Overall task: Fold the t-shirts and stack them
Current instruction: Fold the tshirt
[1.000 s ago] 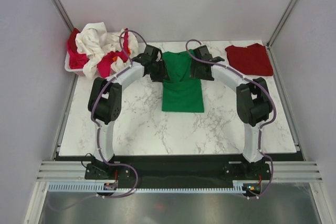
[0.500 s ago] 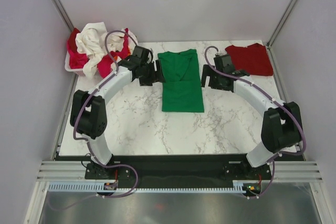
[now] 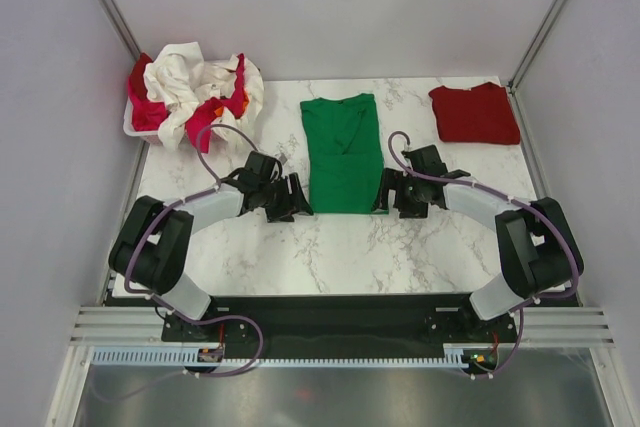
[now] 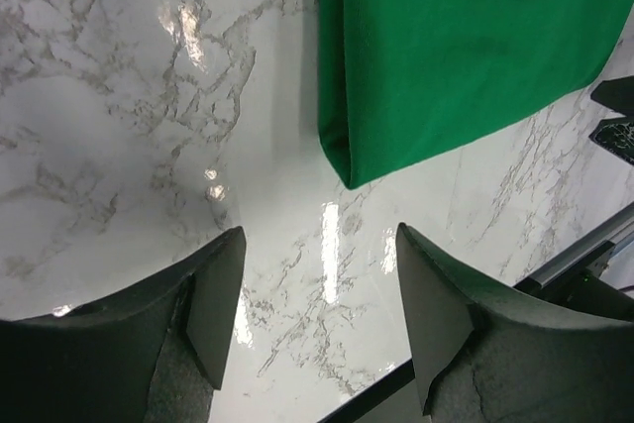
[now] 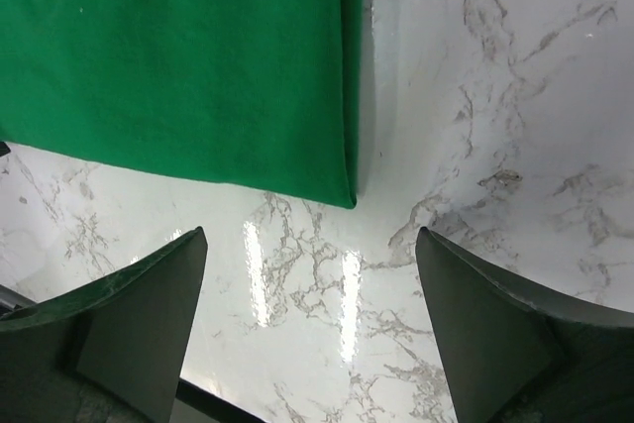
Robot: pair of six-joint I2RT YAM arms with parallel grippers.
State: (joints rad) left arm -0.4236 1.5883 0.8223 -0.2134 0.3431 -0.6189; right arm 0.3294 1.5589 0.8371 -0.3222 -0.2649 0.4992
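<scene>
Pale grey walls (image 3: 330, 7) enclose a white, grey-veined marble worktop (image 3: 250, 247), seen from above and from both wrists.

Centre: the green t-shirt (image 3: 344, 157) lies flat, folded into a long narrow rectangle with its neckline at the far end. Its near edge runs between the two sets of fingers.

Left fingers (image 4: 213, 294): spread wide, nothing between them, low over bare marble. The shirt's near left corner, a folded edge, lies just ahead of the gap, slightly toward the inner finger, and does not touch either one.

Right fingers (image 5: 149, 304): spread very wide, also holding nothing. The shirt's near right corner lies just ahead of their gap, apart from both tips, and the green cloth stretches away ahead of the inner finger.

Well beyond the right fingers and to their outer side, the dark red t-shirt (image 3: 475, 114) rests folded flat at the far corner.

Well beyond the left fingers and to their outer side, a white basket (image 3: 132, 129) holds a crumpled heap: the cream-white t-shirt (image 3: 175, 72) tangled with the pinkish red t-shirt (image 3: 205, 122).
</scene>
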